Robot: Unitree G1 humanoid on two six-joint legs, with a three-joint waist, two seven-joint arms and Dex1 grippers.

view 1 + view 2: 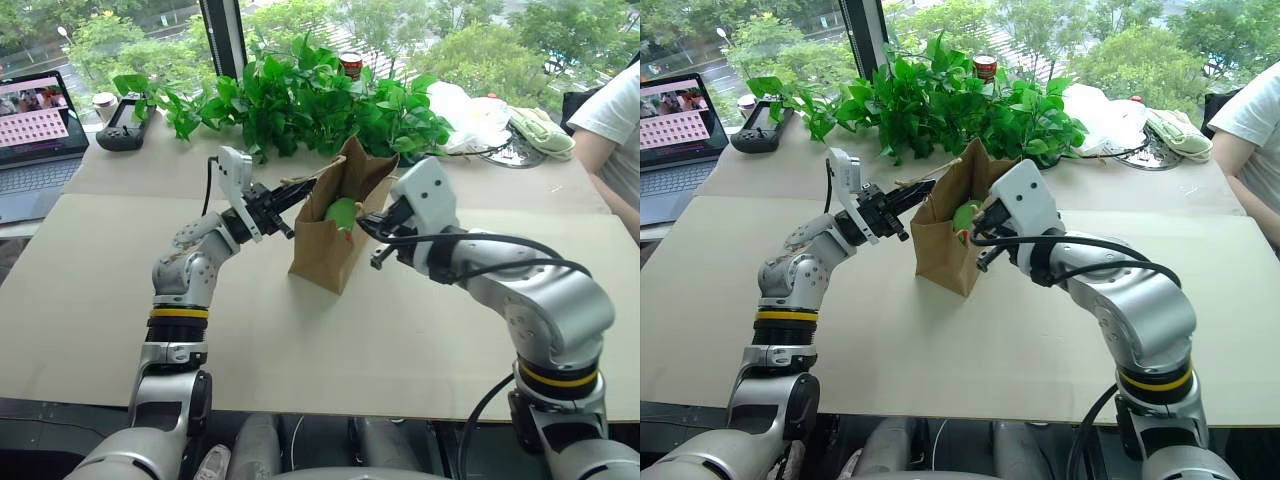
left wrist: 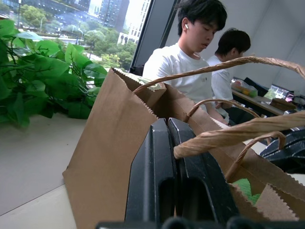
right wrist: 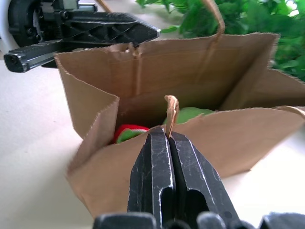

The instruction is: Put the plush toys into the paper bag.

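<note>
Right wrist view looks into the open paper bag, where the round light-green plush toy and the red plush toy lie side by side at the bottom. The right end effector is clenched on a twine handle at the bag's near rim. From the head cameras, the bag stands at the tabletop's centre, with the left end effector clenched on the other handle at the bag's 10 o'clock, and leafy plants at 12 o'clock.
</note>
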